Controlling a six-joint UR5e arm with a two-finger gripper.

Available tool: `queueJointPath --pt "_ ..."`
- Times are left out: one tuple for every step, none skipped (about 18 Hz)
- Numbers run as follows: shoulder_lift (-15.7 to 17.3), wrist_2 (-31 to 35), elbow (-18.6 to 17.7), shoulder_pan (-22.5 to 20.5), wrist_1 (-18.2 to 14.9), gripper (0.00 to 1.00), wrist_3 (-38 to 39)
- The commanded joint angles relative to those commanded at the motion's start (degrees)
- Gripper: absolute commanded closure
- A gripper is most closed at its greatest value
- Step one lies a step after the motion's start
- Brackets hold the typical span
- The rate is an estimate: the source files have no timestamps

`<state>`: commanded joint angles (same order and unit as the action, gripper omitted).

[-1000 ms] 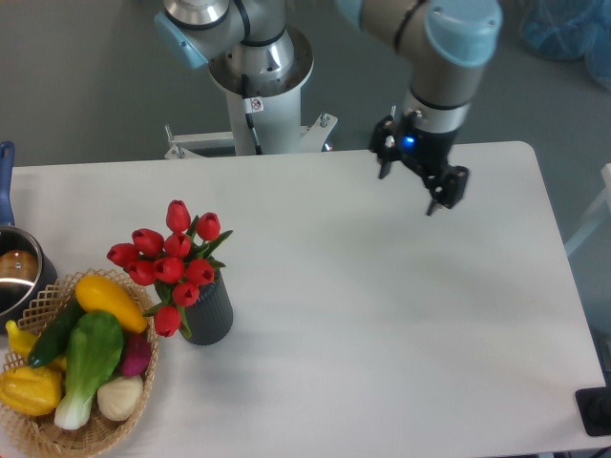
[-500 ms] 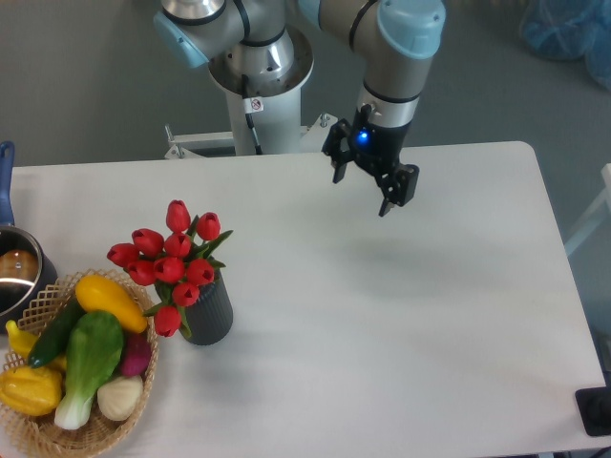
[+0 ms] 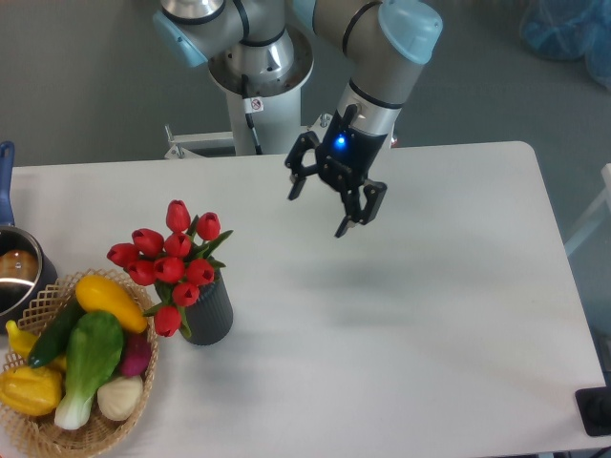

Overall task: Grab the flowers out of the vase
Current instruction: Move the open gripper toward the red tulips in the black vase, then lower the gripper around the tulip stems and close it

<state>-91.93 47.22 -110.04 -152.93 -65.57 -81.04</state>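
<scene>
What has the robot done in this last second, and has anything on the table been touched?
The hand has swung leftward across the table and slightly toward the camera, heading for the flowers. It stays open and has grasped nothing, still well short of them. The flowers remain in the vase, and the basket of vegetables and the pot are unmoved.

The hand (image 3: 317, 210) has swung from the upper right toward the frame's centre, keeping about the same height over the counter (image 3: 430, 315), its jaws spread wide.
</scene>
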Motion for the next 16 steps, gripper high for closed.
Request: queueJointPath --pt "-0.2 -2.2 -0.3 0.3 0.0 0.0 0.1" --pt "-0.7 -3.5 -0.4 0.9 -0.1 0.0 0.2" --pt "-1.5 -4.2 -0.5 1.6 -0.1 0.0 0.3" --pt "-1.7 -4.5 -0.9 2.5 -0.1 0.0 0.8" --pt "-1.8 -4.9 -1.1 3.2 0.0 0.0 1.4" --pt "-1.8 -6.1 -1.1 3.6 0.0 0.0 1.9" --pt "-2.2 -7.6 -1.1 3.9 0.1 0.0 1.9" --pt "-2.9 -9.5 -1.1 4.2 0.3 0.0 1.9" --pt "-3.2 -10.4 -1.1 4.4 0.5 0.0 1.8" --pt "-3.2 -10.4 -1.1 4.7 0.6 0.0 1.8" --pt "-3.3 -10.5 -1.0 5.2 0.8 0.0 1.8" --pt "-3.3 -10.6 -0.9 5.5 1.0 0.0 1.7" --pt "-3.3 -10.7 -0.8 5.5 1.1 0.0 1.6" --pt "-3.3 -10.7 -0.7 5.6 1.3 0.0 1.7" --pt "-3.6 -10.8 -0.6 5.7 2.3 0.0 1.8" --pt "-3.7 -10.8 -0.6 6.5 3.5 0.0 2.0"
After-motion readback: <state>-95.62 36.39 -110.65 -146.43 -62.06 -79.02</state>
